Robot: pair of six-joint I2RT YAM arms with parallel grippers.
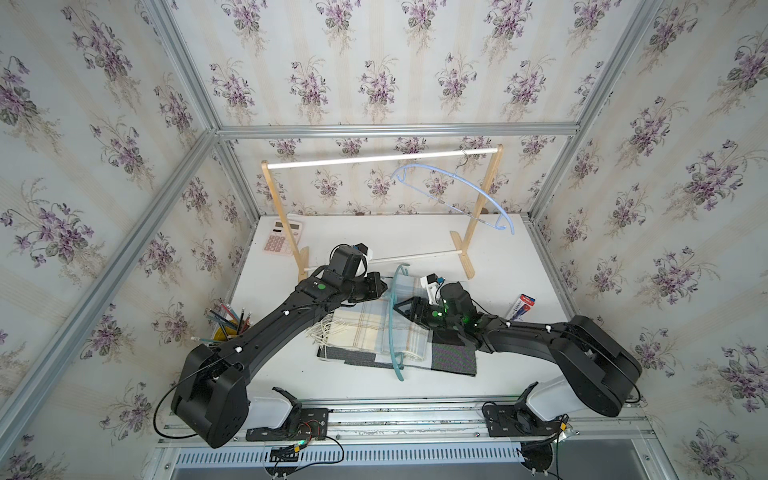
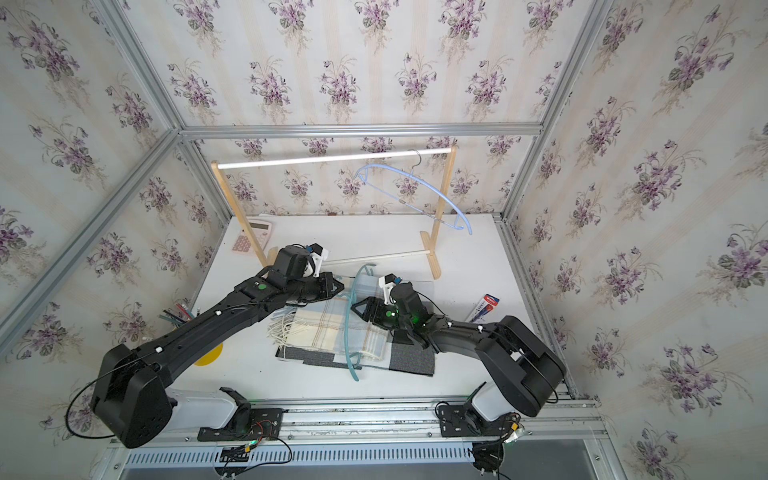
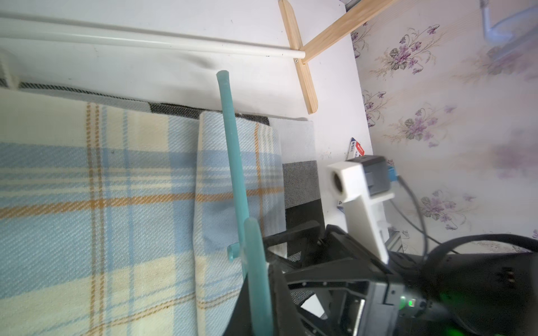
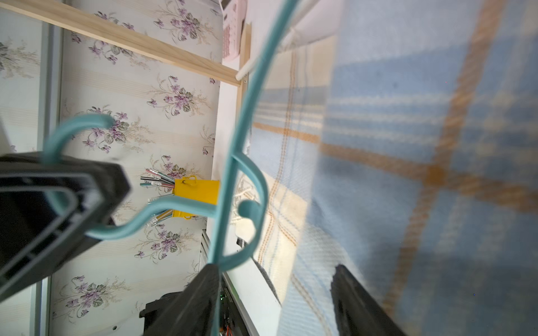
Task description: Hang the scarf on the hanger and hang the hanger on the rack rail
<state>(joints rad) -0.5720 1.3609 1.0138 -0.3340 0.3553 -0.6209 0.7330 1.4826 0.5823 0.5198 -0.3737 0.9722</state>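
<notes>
At the middle of the bench [image 1: 291,374], the left gripper [image 1: 381,286] is clamping the teal hanger [image 1: 390,328] by its hook, seemingly steadying it, while the right gripper [image 1: 405,308] is hovering wide-jawed and empty beside the scarf [image 1: 365,328].

teal hanger [image 3: 232,136], blue-cream plaid scarf [image 3: 102,189]

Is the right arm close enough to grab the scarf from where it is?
Probably yes. The right gripper is open right at the scarf, with nothing between them. Only the teal hanger, clamped by the left gripper, runs close alongside.
</notes>
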